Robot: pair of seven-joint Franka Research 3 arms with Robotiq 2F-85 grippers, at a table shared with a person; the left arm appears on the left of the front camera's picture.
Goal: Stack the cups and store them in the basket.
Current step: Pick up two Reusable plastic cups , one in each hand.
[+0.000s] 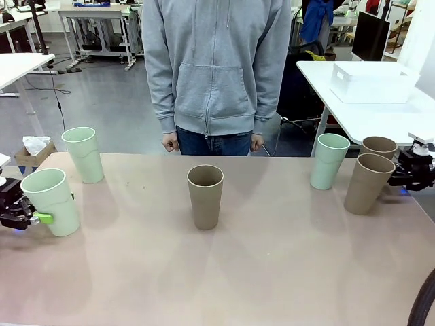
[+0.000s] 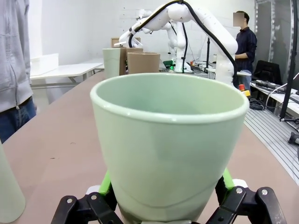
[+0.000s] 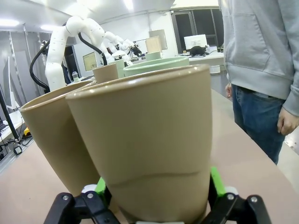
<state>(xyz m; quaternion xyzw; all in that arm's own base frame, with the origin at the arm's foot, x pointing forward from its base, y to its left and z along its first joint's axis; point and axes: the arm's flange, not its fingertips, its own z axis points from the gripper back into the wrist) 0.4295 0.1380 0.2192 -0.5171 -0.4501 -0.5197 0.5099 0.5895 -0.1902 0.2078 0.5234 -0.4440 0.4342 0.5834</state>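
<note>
Six cups stand on the table. My left gripper (image 1: 35,217) is open at the left edge, its green pads on either side of a mint cup (image 1: 51,202) that stands between them (image 2: 168,149). Another mint cup (image 1: 83,154) stands behind it. A brown cup (image 1: 205,195) is at the centre. To the right are a mint cup (image 1: 329,160) and two brown cups. My right gripper (image 1: 397,178) is open around the rear brown cup (image 1: 379,145), which rises between its pads (image 3: 149,140). The front brown cup (image 1: 369,183) stands beside it (image 3: 51,135). The white basket (image 1: 372,81) sits on a separate table at the far right.
A person in a grey hoodie (image 1: 216,68) stands at the far edge of the table, hands down by their sides. The person's hand (image 3: 286,122) hangs close to the table edge in the right wrist view. There is bare tabletop (image 1: 224,272) in front of the centre cup.
</note>
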